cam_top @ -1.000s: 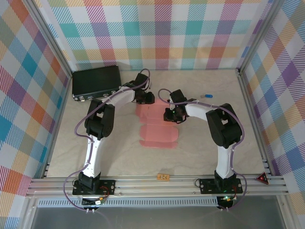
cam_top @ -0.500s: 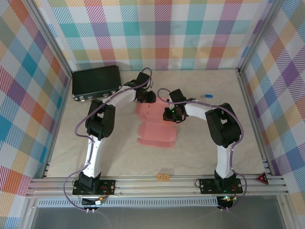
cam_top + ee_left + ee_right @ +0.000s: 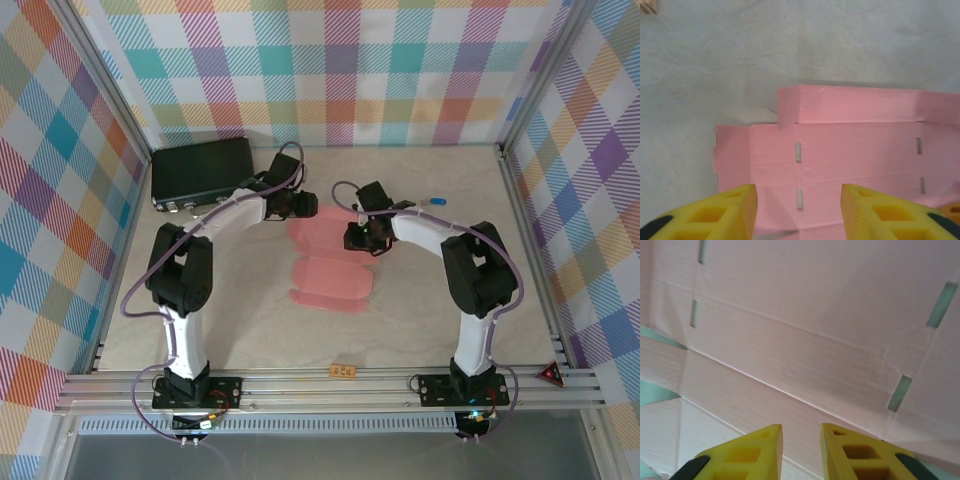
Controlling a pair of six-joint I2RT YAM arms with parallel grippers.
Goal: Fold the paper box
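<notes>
The paper box (image 3: 331,268) is a salmon-pink flat cut-out with flaps, lying mid-table between both arms. My left gripper (image 3: 304,206) hovers at its far left end. In the left wrist view the card (image 3: 855,155) shows small slits, and its far edge flap (image 3: 850,105) is folded up. My left gripper (image 3: 799,212) is open there, and its yellow fingers (image 3: 735,210) straddle a crease with nothing gripped. My right gripper (image 3: 358,238) sits at the card's right edge. It (image 3: 801,452) hangs low over the pale card (image 3: 805,335), with a narrow gap between its fingers.
A black latched case (image 3: 202,172) lies at the back left, close to the left arm. A small blue object (image 3: 434,201) rests at the back right. An orange tag (image 3: 343,372) sits on the near rail. Metal frame rails border the table.
The left arm's elbow has swung out to the left, and its gripper drew slightly back at the card's far end. The right gripper stayed near the card's right edge.
</notes>
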